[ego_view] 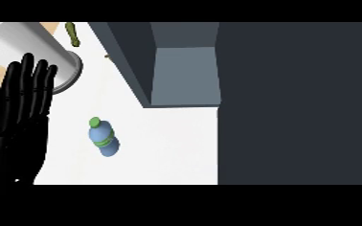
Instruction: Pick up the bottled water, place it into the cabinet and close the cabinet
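While its fingers stand straight and slightly spread, holding nothing, the robot's black left hand [25,110] rests at the view's left edge. Just right of its palm, apart from it, the blue plastic water bottle with a green cap and green band [104,139] sits on the white counter [170,148]. At the fingertips is a pale grey cylindrical vessel [50,48], its inside hidden; whether they touch is unclear. Farther right of the hand, the dark grey cabinet [184,76] stands open, with the bottle outside it.
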`<state>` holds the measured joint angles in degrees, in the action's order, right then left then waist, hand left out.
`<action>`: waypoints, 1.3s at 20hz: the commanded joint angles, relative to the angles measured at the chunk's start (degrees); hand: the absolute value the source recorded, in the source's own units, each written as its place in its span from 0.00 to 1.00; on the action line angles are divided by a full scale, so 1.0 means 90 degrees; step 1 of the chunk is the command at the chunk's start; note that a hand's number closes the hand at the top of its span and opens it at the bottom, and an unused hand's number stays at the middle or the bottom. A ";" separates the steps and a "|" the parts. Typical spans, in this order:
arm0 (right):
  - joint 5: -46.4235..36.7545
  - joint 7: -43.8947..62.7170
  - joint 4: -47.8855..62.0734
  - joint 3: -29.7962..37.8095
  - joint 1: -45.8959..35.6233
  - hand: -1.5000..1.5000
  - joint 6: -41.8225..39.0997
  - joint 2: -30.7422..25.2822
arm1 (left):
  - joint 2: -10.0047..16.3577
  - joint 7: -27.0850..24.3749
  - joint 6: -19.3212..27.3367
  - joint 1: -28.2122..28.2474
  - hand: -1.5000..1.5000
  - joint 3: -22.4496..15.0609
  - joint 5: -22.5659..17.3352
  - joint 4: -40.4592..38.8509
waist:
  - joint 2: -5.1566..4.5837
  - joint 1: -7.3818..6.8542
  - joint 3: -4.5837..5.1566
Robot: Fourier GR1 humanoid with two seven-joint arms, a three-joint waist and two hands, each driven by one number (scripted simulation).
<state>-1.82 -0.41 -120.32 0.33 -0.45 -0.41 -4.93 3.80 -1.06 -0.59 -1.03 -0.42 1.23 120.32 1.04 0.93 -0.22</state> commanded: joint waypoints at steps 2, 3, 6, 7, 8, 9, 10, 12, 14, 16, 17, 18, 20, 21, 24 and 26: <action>0.0323 0.0016 -0.0340 0.0273 0.0364 0.00 -0.0120 -0.0055 | -0.0186 0.0464 0.0663 -0.0425 0.00 -0.0080 0.0820 -0.0198 | -0.0110 -0.0053 0.0021; 0.0426 0.0054 -0.0373 0.0286 0.0348 0.00 -0.0180 -0.0078 | -0.0067 0.0821 0.0784 -0.0557 0.00 -0.0002 0.1091 -0.0277 | -0.0110 -0.0042 0.0018; 0.0667 0.0264 -0.0708 0.0212 0.0706 0.00 -0.0247 0.0000 | -0.0234 0.1199 0.1464 -0.0584 0.00 -0.0038 0.2104 -0.0540 | -0.0108 0.0015 0.0012; 0.1160 0.0525 -0.0476 -0.0619 0.0842 0.00 -0.0957 0.0004 | -0.0405 0.1663 0.1418 -0.0087 0.00 0.0191 0.0879 -0.0449 | -0.0101 -0.0130 0.0013; 0.1385 0.0471 -0.0699 -0.0677 0.1082 0.00 -0.1181 -0.0073 | -0.0408 0.1799 0.1654 -0.0505 0.00 0.0265 0.0953 -0.0782 | -0.0114 0.0052 0.0012; 0.1346 0.0688 -0.1021 -0.0870 0.1422 0.00 -0.1191 -0.0067 | -0.0411 0.2042 0.1656 -0.0242 0.00 0.0185 0.1050 -0.0404 | -0.0073 -0.0011 0.0016; 0.1611 0.0910 -0.1327 -0.0667 0.1419 0.00 -0.1235 -0.0215 | -0.0414 0.2484 0.1737 -0.0500 0.00 0.0161 0.1172 -0.0275 | -0.0080 -0.0006 0.0016; 0.1696 0.1348 -0.1924 -0.0748 0.1633 0.00 -0.1174 -0.0288 | -0.0417 0.2645 0.1866 -0.0127 0.00 -0.0172 0.1298 0.0139 | -0.0084 -0.0066 0.0023; 0.1476 0.0926 -0.2405 -0.1196 0.2782 0.00 -0.1411 -0.0201 | -0.0211 0.3109 0.1741 -0.0075 0.00 -0.0010 0.1415 0.0620 | -0.0069 -0.0029 0.0019; 0.1668 0.1388 -0.2607 -0.1109 0.2376 0.00 -0.1295 -0.0261 | -0.0418 0.3638 0.2041 -0.0192 0.00 -0.0478 0.1952 0.0757 | -0.0091 -0.0072 0.0021; 0.1588 0.0870 -0.2077 -0.0960 0.2478 0.00 -0.1476 -0.0212 | -0.0330 0.3942 0.1978 -0.0328 0.00 -0.0532 0.2158 0.0826 | -0.0100 -0.0074 0.0019; 0.1744 0.1193 -0.2854 -0.1067 0.2903 0.00 -0.1497 -0.0304 | -0.0404 0.3995 0.2043 -0.0393 0.00 -0.0518 0.2188 0.0713 | -0.0093 -0.0040 0.0020; 0.1567 0.0740 -0.2793 -0.1148 0.3462 0.00 -0.1663 -0.0268 | -0.0289 0.4273 0.1944 0.0137 0.00 -0.0725 0.2582 0.1172 | -0.0077 -0.0033 0.0017; 0.1969 0.0834 -0.2934 -0.0868 0.3349 0.00 -0.1755 -0.0415 | -0.0365 0.4137 0.1999 0.0189 0.00 -0.0786 0.2672 0.0882 | -0.0088 -0.0033 0.0019; 0.1852 0.0573 -0.2814 -0.0983 0.3581 0.00 -0.1742 -0.0292 | -0.0308 0.4003 0.1946 0.0382 0.00 -0.0630 0.2583 0.0683 | -0.0096 -0.0043 0.0022; 0.1662 0.0748 -0.3142 -0.1207 0.3672 0.00 -0.1646 -0.0261 | -0.0416 0.3951 0.2121 0.0735 0.00 -0.0796 0.2592 0.0777 | -0.0094 -0.0055 0.0025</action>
<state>10.57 3.57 -139.28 -10.82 28.53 -15.14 -6.59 0.81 34.23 17.21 1.71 -5.93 23.07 126.56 0.22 0.56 -0.02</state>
